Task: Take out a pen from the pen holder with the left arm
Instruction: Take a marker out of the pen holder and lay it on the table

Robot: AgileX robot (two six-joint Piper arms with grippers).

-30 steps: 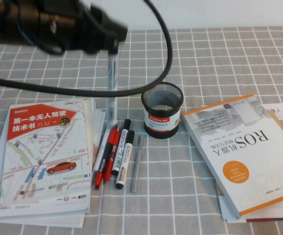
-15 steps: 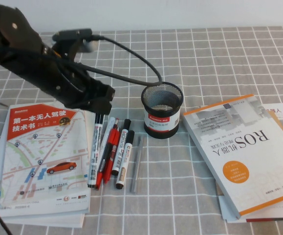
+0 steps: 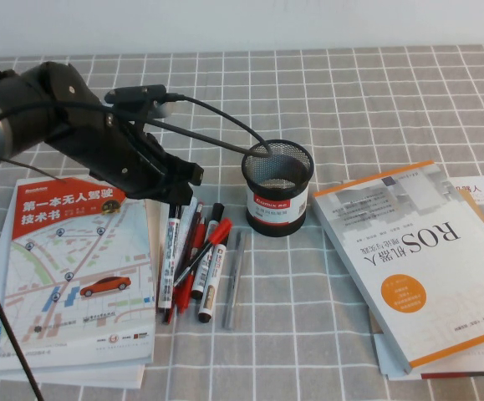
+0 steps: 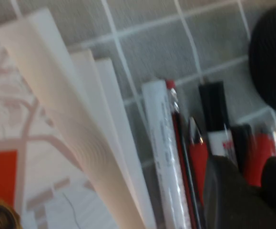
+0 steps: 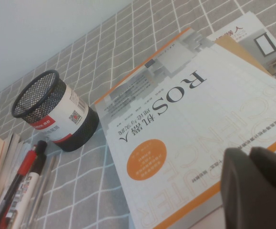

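Pen: the white pen with black ends [image 3: 171,255] is out of the holder. It is at the row of other pens, just beside the map book.
Left gripper: the left gripper [image 3: 181,182] is low, right at the upper end of that pen. One cannot tell if it grips the pen or not.
Holder: the round black mesh pen holder [image 3: 277,188] stands upright to the right of the left gripper, near it but apart.
Other pens: the red pens [image 3: 193,261], a black-and-white marker [image 3: 211,267] and a grey pen [image 3: 234,276] lie close together. One red pen lies slanted across the others.
Edges: the book with the red and white map cover [image 3: 66,267] lies along the left side of the pens. The white and orange book [image 3: 409,259] lies to the right of the holder.
Open room: the grey checked cloth [image 3: 308,334] on the counter shows bare behind the holder and in front of the pens.
Right gripper: the right gripper [image 5: 254,181] is off past the near edge of the white and orange book, well apart from the pens. One cannot tell if it is open or shut.
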